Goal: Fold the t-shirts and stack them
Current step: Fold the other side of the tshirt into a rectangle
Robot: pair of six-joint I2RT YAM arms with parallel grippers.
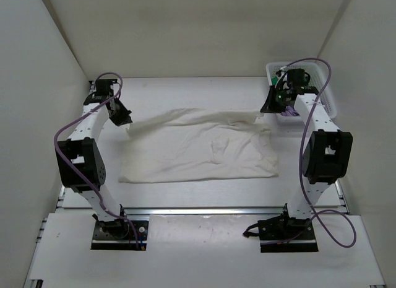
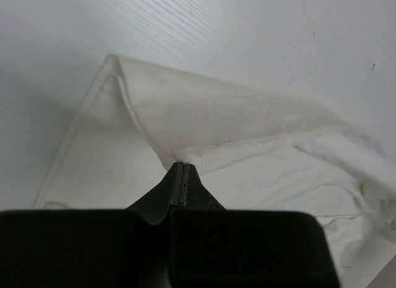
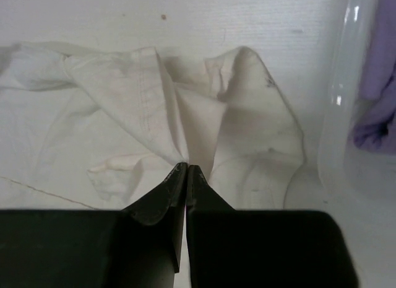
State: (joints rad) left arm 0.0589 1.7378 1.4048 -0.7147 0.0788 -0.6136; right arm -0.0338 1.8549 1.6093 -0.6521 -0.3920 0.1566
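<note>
The cream-white t-shirt (image 1: 198, 148) lies spread on the table between my arms. My left gripper (image 1: 125, 119) is shut on its far left corner (image 2: 185, 124), and the cloth rises in a fold to the jaws. My right gripper (image 1: 267, 106) is shut on its far right edge (image 3: 198, 114), with the cloth bunched at the jaws. The lavender-purple t-shirt (image 3: 377, 83) lies in the basket (image 1: 328, 96), with a bit of bright green (image 1: 283, 100) beside the right wrist.
The white plastic lattice basket stands at the far right corner, its clear wall (image 3: 337, 114) close to my right gripper. White walls enclose the table on three sides. A metal rail (image 1: 204, 210) runs along the near edge.
</note>
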